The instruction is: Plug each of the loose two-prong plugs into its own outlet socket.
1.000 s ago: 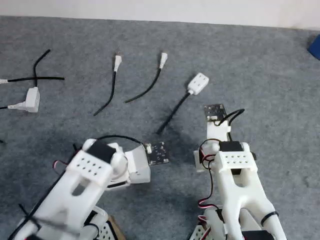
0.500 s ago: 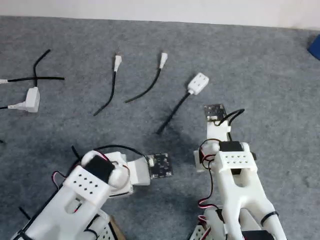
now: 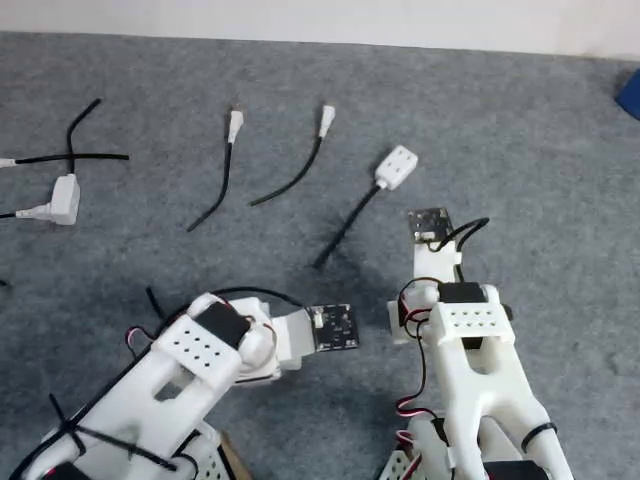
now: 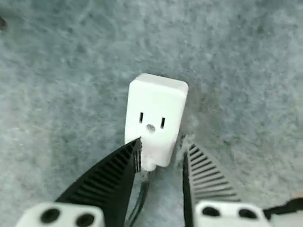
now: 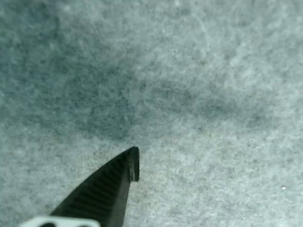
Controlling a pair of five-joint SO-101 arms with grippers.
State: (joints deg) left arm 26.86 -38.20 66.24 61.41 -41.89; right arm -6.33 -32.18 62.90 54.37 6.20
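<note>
A white outlet socket [image 3: 397, 167] on a black cord lies on the grey carpet at centre, in front of both arms. Two loose white plugs [image 3: 235, 125] [image 3: 326, 120] on short black cords lie to its left, farther back. In the left wrist view the socket [image 4: 155, 118] faces the camera, and my left gripper [image 4: 161, 151] is partly closed with its fingertips framing the socket's cord end; I cannot tell if they touch it. The left arm [image 3: 215, 355] sits low at the front left. My right gripper [image 5: 133, 165] hovers over bare carpet, just in front of the socket's cord.
Another white plug block [image 3: 62, 198] and crossed black cords [image 3: 72, 150] lie at the far left. A blue object [image 3: 630, 92] shows at the right edge. The cord's loose end [image 3: 322, 262] lies between the two arms.
The left arm has swung to the right and pulled slightly toward the front; its wrist camera board now sits closer to the right arm. The right arm, socket and plugs have not moved.
</note>
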